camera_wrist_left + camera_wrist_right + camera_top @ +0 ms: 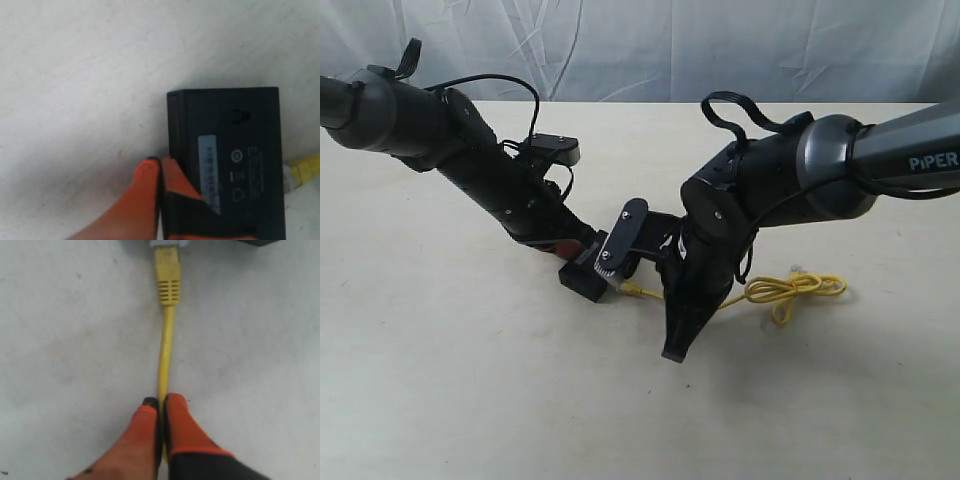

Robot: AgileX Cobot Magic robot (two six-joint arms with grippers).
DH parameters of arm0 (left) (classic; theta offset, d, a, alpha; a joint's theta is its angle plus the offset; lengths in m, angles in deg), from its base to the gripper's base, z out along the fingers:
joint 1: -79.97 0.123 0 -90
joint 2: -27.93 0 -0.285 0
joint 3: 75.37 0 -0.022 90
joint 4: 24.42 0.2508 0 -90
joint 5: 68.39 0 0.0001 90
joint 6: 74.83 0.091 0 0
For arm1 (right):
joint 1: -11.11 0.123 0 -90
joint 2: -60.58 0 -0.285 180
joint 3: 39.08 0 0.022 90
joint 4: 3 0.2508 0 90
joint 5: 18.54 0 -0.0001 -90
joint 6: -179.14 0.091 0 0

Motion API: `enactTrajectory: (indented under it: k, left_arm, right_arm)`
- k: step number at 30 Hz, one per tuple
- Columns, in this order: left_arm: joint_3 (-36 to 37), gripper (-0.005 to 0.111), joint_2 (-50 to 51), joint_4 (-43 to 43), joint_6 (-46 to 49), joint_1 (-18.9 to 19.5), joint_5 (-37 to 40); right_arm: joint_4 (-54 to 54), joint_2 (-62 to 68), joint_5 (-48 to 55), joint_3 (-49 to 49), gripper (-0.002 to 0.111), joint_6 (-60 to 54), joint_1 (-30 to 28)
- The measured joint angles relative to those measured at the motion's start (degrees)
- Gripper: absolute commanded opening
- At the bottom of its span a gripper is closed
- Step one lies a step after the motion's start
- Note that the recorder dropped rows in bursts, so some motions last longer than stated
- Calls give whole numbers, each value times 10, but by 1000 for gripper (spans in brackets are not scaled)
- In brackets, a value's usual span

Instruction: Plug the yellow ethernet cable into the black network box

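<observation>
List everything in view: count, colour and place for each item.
yellow ethernet cable: one, yellow, on the table; loose loops on the exterior view's right, plug end at the box's side
black network box: one, black with a pale label, flat on the table near the centre
table: one, off-white, under everything
backdrop cloth: one, white, behind the table
left gripper: one, orange fingers, shut, against the box's edge
right gripper: one, orange fingers, shut on the cable behind its plug

Robotics lab or test bench. Plain off-white table (470,400) fills scene. Wrinkled white cloth backdrop (620,50) hangs behind far edge. 2 black jointed robot arms (490,180) reach over tabletop, right arm (820,170) lettered PIPER on grey casing.
</observation>
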Motion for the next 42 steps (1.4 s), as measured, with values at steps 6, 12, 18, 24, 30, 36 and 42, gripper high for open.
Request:
enactTrajectory:
  k: [6, 12, 18, 24, 30, 36, 42]
  left_arm:
    - [0, 0, 0, 0, 0, 0, 0]
    - [0, 0, 0, 0, 0, 0, 0]
    - [0, 0, 0, 0, 0, 0, 0]
    - [0, 0, 0, 0, 0, 0, 0]
    - [0, 0, 0, 0, 0, 0, 0]
    - [0, 0, 0, 0, 0, 0, 0]
    - [0, 0, 0, 0, 0, 0, 0]
  right_arm:
    - [-10, 0, -3, 0, -1, 12, 0]
    - [-11, 0, 9, 0, -1, 13, 0]
    - [-11, 0, 9, 0, -1, 13, 0]
    - [-11, 0, 9, 0, -1, 7, 0]
    - [-11, 0, 9, 0, -1, 0, 0]
    - [5, 0, 6, 0, -1, -24, 0]
    - [6, 0, 2, 0, -1, -27, 0]
